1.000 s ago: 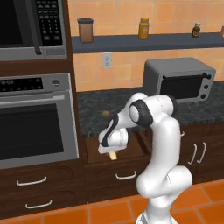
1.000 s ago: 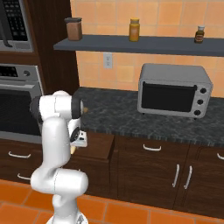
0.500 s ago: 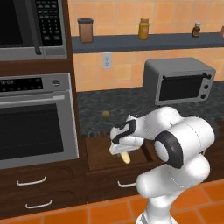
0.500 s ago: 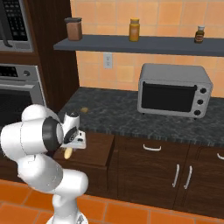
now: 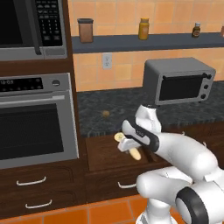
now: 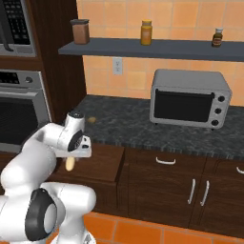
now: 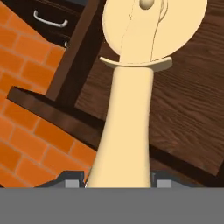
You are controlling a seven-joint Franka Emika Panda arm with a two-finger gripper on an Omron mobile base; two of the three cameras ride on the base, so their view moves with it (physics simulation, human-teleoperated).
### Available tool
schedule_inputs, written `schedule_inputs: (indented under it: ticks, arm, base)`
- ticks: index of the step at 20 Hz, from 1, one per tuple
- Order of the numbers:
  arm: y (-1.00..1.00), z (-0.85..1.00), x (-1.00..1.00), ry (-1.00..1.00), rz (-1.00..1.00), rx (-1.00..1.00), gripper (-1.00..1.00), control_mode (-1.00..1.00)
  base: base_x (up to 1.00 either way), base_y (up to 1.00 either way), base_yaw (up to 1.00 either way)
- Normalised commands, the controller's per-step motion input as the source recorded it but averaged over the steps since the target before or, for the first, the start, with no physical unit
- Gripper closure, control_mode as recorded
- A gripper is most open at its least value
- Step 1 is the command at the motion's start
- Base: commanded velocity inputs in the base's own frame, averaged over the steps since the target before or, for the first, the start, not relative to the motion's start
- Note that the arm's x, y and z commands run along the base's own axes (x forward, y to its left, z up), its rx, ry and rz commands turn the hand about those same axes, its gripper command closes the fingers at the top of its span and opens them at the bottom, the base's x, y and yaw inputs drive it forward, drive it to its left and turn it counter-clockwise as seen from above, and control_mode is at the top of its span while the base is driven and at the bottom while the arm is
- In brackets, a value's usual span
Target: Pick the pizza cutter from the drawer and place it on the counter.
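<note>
My gripper (image 5: 126, 143) is shut on the pizza cutter (image 5: 134, 152), a pale cream utensil held a little above the open drawer (image 5: 103, 154). In the hand view its handle (image 7: 126, 131) runs up from between my fingertips (image 7: 72, 181) to the round disc head, over the drawer's wood bottom (image 7: 192, 109). From the right base view, the gripper (image 6: 78, 148) hovers at the drawer's (image 6: 106, 163) left side with the cutter's handle (image 6: 70, 164) poking down. The dark speckled counter (image 5: 98, 121) lies just behind the drawer.
A tiny brown lump (image 5: 105, 113) sits on the counter behind the drawer. A steel toaster oven (image 5: 178, 81) stands on the counter to the right. The wall oven (image 5: 30, 118) is at the left. Jars line the shelf (image 5: 144, 41). Orange floor tiles (image 7: 30, 74) lie below.
The arm has folded down and to the right. The gripper, still holding the cutter, has shifted slightly right over the drawer, and the cutter has turned from hanging down to slanting.
</note>
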Motion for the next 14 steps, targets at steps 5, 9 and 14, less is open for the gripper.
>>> schedule_inputs:
  ticks: [5, 9, 14]
  arm:
    - [-0.27, 1.00, 0.41, 0.03, 0.04, 0.01, 1.00, -1.00]
    - [-0.47, 1.00, 0.84, 0.00, 0.00, 0.00, 1.00, -1.00]
    - [-0.61, 0.49, 1.00, 0.09, -0.01, 0.00, 1.00, -1.00]
  base:
    - [0.00, 0.00, 0.00]
    - [0.00, 0.00, 0.00]
    - [0.00, 0.00, 0.00]
